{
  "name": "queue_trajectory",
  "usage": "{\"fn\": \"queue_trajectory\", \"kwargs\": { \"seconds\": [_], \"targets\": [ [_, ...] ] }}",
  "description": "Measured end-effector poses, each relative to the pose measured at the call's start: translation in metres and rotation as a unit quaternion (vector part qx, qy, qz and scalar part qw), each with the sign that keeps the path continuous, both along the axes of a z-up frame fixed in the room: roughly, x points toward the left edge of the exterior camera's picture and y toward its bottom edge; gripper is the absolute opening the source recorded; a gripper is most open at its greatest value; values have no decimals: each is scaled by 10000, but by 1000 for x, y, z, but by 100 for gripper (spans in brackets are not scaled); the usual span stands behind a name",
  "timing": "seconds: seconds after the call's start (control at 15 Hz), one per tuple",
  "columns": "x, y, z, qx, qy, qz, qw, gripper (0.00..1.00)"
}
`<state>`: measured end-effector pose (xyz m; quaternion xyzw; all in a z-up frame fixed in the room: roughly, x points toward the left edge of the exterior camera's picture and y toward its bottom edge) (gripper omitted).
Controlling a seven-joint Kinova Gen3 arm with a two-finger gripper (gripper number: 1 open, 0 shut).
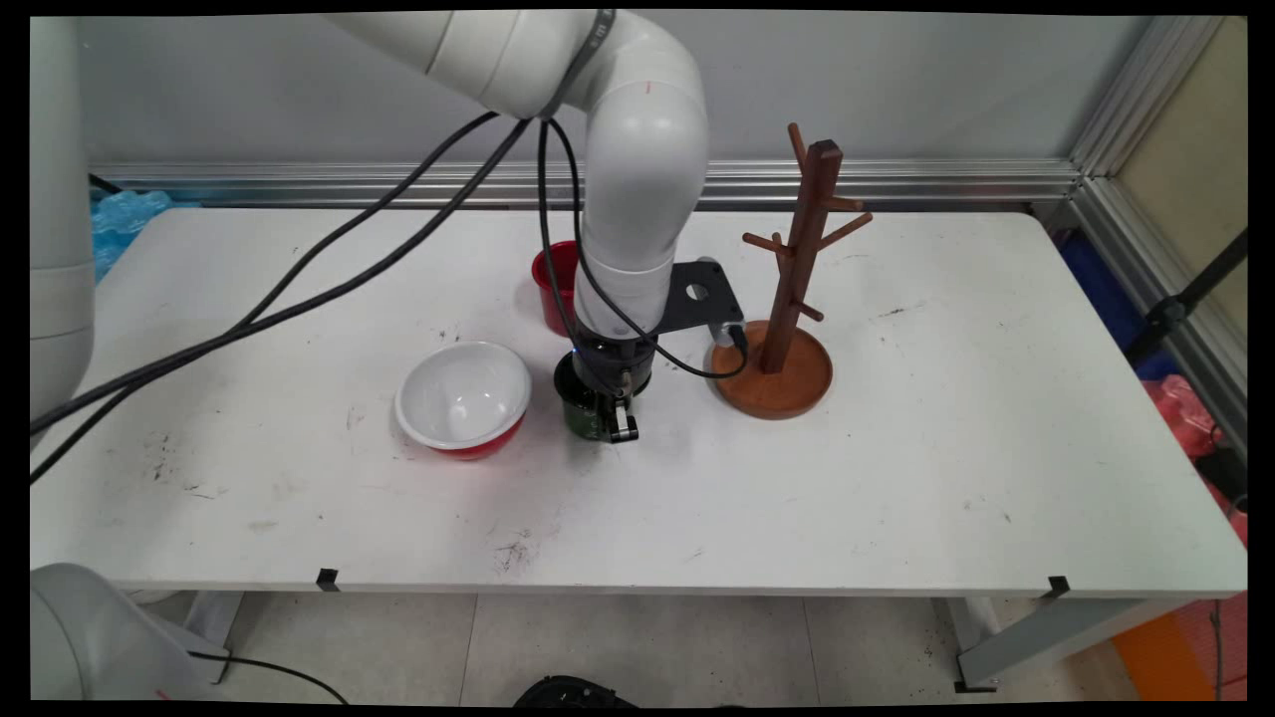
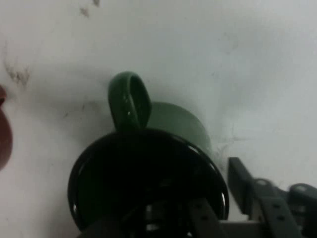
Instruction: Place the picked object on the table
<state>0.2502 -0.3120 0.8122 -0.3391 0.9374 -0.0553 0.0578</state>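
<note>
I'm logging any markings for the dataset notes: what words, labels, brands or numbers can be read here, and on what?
No readable text in either view.
Green mug: no print or logo shows.
Red cup, red-and-white bowl, wooden mug tree: all plain.
Black plate on the arm's wrist: holes only, no lettering visible.
Small red mark on the arm's elbow: too small to read.

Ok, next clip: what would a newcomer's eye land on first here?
The gripper is down at the green mug mid-table, one finger inside its dark opening and one outside the rim. Left of it sits a white bowl with a red outside; right stands a wooden mug tree, with a red cup behind the arm.
</note>
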Motion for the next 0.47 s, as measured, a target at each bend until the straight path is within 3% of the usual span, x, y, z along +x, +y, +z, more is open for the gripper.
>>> {"fn": "queue_trajectory", "kwargs": {
  "seconds": [0.47],
  "targets": [
    [-7, -8, 0, 0, 33, 55, 10000, 100]
  ]
}}
